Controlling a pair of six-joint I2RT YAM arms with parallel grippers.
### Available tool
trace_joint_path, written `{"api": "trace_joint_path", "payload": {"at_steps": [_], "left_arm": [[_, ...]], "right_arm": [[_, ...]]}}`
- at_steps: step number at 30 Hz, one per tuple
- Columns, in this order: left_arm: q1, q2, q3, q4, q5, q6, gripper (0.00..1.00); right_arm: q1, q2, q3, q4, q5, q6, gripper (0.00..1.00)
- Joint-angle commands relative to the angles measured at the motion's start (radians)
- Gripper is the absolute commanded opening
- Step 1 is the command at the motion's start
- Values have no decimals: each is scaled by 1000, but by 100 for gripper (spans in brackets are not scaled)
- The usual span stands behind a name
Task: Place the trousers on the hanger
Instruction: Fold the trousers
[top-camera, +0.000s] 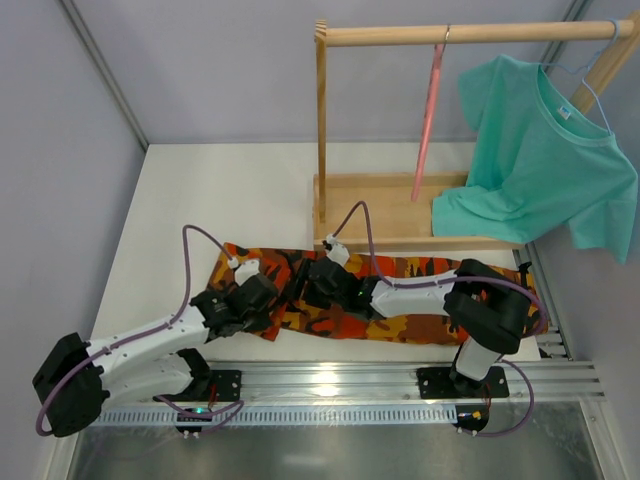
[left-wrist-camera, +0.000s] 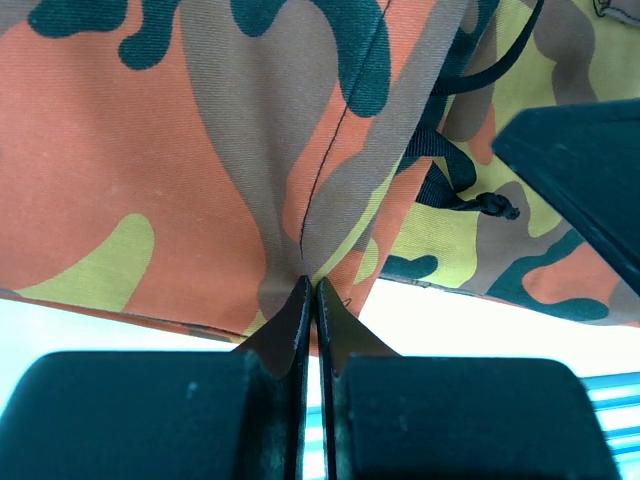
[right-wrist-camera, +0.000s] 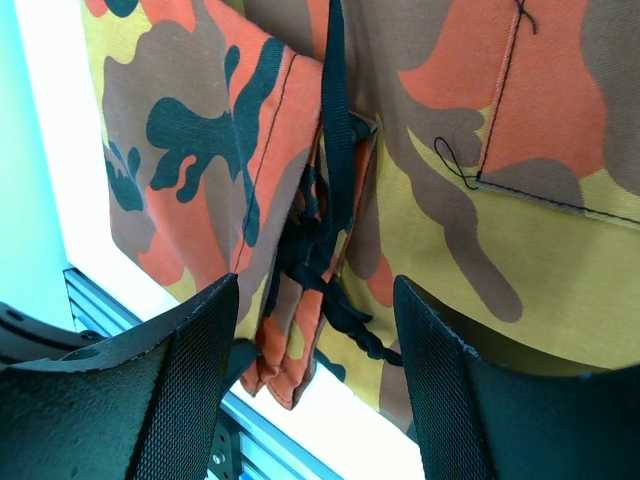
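We see long orange-brown-black camouflage cloth trousers (top-camera: 330, 322) lying flat on white table (top-camera: 200, 200), just in front of wooden rack (top-camera: 420, 35) base. Thin pink-coral hanger (top-camera: 430, 110) hangs from rack top rail. Left gripper (left-wrist-camera: 310, 290): fingers pressed together, seemingly pinching trousers edge. Right gripper (right-wrist-camera: 315, 330): fingers spread over black drawstring (right-wrist-camera: 335, 150).

Both arms, the left arm (top-camera: 140, 345) and the right arm (top-camera: 415, 290), wear white shells between chunky black joints, each trailed by a looping purple cable (top-camera: 184, 250), the left gripper (left-wrist-camera: 310, 290) tapering to smooth black wedge fingers (left-wrist-camera: 290, 325), the right gripper (right-wrist-camera: 313, 290) carrying broad mesh-textured black fingers (right-wrist-camera: 195, 350).
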Motion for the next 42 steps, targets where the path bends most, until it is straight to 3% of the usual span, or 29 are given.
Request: {"api": "trace_joint_path", "payload": {"at_steps": [1, 15, 29, 34, 36, 38, 39, 40, 42], "left_arm": [[-8, -31, -3, -19, 8, -27, 0], [-10, -99, -81, 27, 63, -56, 0], [-8, -90, -87, 58, 48, -64, 0], [-10, -100, -89, 50, 37, -72, 1], [-8, -111, -90, 52, 35, -79, 5], [-8, -123, -83, 49, 34, -84, 11], [-8, -128, -77, 43, 31, -82, 15], [-8, -134, -52, 35, 19, -78, 25], [-8, -154, -17, -15, 0, -52, 31]], "right_arm": [[1, 21, 46, 60, 12, -19, 66], [15, 119, 134, 37, 17, -11, 65], [62, 215, 287, -184, 118, 15, 57], [62, 238, 309, -248, 133, 28, 41], [64, 250, 321, -260, 132, 27, 28], [64, 256, 336, -263, 129, 3, 16], [59, 251, 344, -286, 130, -13, 4], [55, 244, 356, -300, 127, -30, 4], [44, 216, 368, -357, 103, -120, 4]]}}
